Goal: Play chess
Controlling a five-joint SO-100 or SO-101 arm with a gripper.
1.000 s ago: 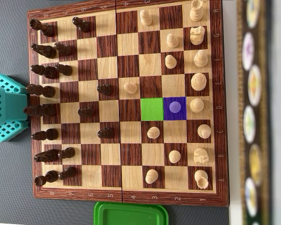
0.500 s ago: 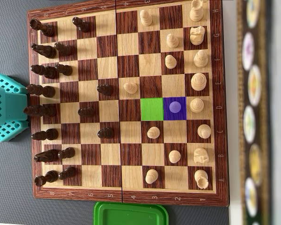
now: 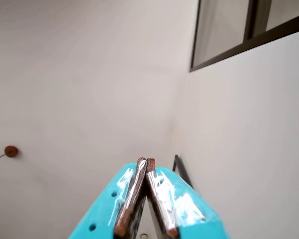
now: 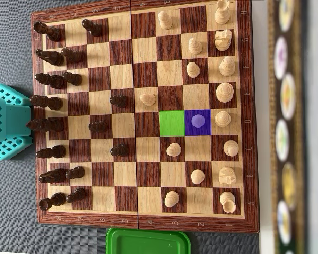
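The teal gripper (image 3: pixel 145 167) points up at a bare wall, its jaws pressed together on nothing. From above, the chessboard (image 4: pixel 143 222) lies flat; a pale pawn (image 4: pixel 198 120), tinted purple, sits beside a green square (image 4: pixel 172 123), seemingly untouched.

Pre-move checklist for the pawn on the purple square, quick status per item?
1. Gripper free of load: ok, fingertips together, nothing between.
2. Arm off the chessboard: ok, parked past its left edge.
3. Pawn upright on the purple square: ok.
4. Green square vacant: ok.
5. Wrist view on target: not ok, shows wall only.
6. Green lid clear of the board: ok.
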